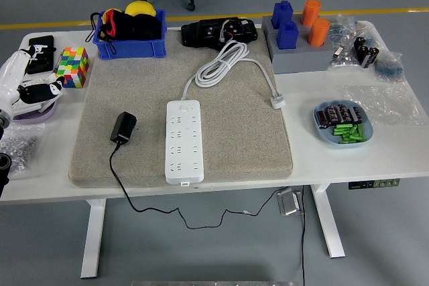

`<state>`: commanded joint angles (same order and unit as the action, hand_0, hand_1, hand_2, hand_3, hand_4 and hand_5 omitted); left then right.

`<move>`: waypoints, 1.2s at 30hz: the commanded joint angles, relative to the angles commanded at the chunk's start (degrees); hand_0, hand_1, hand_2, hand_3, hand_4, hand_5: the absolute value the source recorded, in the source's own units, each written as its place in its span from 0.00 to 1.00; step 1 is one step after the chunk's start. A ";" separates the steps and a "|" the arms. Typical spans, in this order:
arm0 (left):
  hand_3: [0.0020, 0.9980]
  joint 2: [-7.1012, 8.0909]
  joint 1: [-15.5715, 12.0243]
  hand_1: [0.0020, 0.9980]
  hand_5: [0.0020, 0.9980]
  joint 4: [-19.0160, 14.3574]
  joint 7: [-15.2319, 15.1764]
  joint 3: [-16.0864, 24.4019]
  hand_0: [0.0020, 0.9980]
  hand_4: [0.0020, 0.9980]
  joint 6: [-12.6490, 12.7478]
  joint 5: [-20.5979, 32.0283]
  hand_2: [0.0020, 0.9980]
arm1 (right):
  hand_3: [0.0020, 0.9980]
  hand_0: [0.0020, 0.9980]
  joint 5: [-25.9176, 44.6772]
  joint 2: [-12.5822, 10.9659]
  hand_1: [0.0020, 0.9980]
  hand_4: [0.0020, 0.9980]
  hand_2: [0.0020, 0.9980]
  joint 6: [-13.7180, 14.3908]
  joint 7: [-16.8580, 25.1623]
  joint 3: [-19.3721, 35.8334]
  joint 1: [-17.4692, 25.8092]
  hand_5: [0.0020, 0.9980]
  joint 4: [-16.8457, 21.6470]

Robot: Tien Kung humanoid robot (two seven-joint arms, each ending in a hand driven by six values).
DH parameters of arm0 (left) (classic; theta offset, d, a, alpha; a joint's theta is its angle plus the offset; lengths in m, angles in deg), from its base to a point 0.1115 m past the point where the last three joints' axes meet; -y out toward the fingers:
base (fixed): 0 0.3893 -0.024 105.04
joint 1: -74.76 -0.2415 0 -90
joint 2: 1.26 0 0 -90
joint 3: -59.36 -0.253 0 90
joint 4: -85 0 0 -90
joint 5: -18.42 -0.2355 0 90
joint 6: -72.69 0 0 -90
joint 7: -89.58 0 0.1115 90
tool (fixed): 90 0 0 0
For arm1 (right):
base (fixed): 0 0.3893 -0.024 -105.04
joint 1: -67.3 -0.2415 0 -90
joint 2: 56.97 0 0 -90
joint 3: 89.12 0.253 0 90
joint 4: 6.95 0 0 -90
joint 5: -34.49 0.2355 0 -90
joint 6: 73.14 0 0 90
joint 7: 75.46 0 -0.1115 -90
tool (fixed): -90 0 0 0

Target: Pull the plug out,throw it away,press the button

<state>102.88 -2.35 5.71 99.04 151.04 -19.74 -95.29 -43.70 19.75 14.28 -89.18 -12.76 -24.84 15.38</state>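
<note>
A white power strip (183, 140) lies lengthwise on the grey mat (248, 132), with a small button (184, 180) at its near end. None of its sockets has a plug in it. A black plug adapter (123, 127) lies on the mat just left of the strip. Its thin black cable (119, 179) runs off the table's front edge. The strip's own white cord (221, 65) is coiled at the mat's far side and ends in a white plug (277, 103). My left hand (30, 82) hovers at the far left edge, fingers relaxed and holding nothing, well away from the adapter.
A colourful cube (72, 66) and a blue bin (129, 47) stand far left. A purple dish (30, 113) and a bag of small parts (17, 147) lie under and near my left hand. A grey block stand (298, 58) and a blue dish of batteries (323, 130) sit right.
</note>
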 joint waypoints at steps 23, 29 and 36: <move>0.79 0.32 -0.02 0.75 0.00 -0.26 -0.04 0.00 0.75 0.66 0.01 0.00 0.75 | 0.73 0.76 -0.10 -0.12 0.71 0.77 0.72 -0.06 -0.01 -0.10 0.04 0.65 -0.06; 0.79 0.30 -0.08 0.75 0.00 -0.24 -0.05 0.03 0.75 0.67 0.00 -0.04 0.75 | 0.73 0.76 -0.15 -0.36 0.71 0.77 0.72 -0.08 -0.01 -0.34 0.09 0.65 -0.04; 0.78 0.38 0.00 0.74 0.00 -0.23 -0.05 -0.04 0.75 0.67 -0.02 -0.05 0.75 | 0.73 0.76 -0.12 -0.57 0.71 0.77 0.72 -0.10 0.00 -0.65 0.08 0.65 -0.01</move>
<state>103.27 -2.35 5.47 98.99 151.00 -19.76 -95.35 -43.82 19.18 14.18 -89.18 -13.41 -24.76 15.37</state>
